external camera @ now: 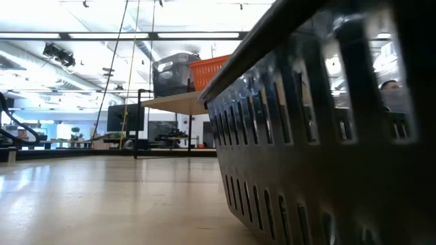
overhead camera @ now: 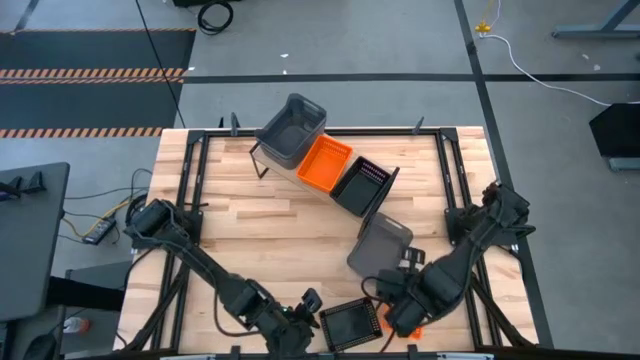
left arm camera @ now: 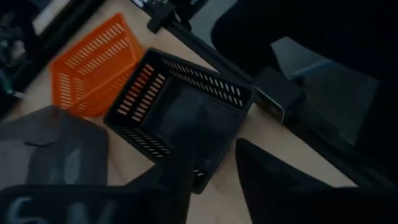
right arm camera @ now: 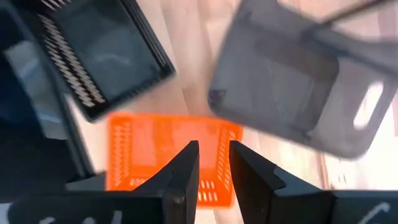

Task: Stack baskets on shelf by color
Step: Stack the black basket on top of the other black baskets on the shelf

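The high view shows the light-wood shelf (overhead camera: 262, 150) at upper centre carrying grey (overhead camera: 292, 130), orange (overhead camera: 324, 163) and black slotted plastic baskets (overhead camera: 358, 184). At the tabletop's (overhead camera: 250, 230) bottom edge, the left hand (left arm camera: 214, 165) stands apart over a black slotted basket (left arm camera: 180, 112). The right wrist view shows the right hand (right arm camera: 214, 163) slightly parted above an orange slotted basket (right arm camera: 149, 152).

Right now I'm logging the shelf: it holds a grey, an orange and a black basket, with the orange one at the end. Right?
Not quite. In the high view the orange basket sits in the middle, between the grey basket and the black basket on the shelf.
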Available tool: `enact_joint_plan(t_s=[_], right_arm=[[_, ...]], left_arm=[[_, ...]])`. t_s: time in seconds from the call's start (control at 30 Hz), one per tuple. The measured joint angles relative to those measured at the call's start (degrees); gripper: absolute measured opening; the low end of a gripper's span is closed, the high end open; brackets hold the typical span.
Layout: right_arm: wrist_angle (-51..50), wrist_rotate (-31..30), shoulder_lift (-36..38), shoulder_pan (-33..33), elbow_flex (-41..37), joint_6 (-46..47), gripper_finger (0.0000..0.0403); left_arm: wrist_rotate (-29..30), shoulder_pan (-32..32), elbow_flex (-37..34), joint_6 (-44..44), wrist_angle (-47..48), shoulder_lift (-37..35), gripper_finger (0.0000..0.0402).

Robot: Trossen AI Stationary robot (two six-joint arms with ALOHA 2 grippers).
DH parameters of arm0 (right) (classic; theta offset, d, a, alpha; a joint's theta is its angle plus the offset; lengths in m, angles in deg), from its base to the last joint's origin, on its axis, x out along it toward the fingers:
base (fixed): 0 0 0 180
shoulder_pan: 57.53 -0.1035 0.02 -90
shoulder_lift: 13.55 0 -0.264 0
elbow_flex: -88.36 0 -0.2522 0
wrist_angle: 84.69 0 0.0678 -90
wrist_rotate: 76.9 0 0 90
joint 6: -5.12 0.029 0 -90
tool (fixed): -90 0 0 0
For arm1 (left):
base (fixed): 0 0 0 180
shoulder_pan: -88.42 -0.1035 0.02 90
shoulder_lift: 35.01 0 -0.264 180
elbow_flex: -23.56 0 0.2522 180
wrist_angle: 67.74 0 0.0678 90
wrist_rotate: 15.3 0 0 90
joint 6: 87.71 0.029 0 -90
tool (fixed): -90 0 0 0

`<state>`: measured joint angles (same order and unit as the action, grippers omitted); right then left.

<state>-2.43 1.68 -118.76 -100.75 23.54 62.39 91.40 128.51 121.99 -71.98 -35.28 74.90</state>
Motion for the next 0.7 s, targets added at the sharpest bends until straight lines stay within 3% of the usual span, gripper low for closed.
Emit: enact_joint_plan(t_s=[0.33, 0.7], right_arm=[[-2.03, 0.87, -0.02, -6.05, -11.14, 17.47, 0.0140], [5.14, 2.45, -0.05, -13.41, -16.92, 32.11, 0.0165]], left_arm=[[-8.96, -1.63, 0.07, 4.78, 0.26, 2.20, 0.0176], [-9.34, -4.22, 0.01, 14.85, -2.26, 5.33, 0.0181]])
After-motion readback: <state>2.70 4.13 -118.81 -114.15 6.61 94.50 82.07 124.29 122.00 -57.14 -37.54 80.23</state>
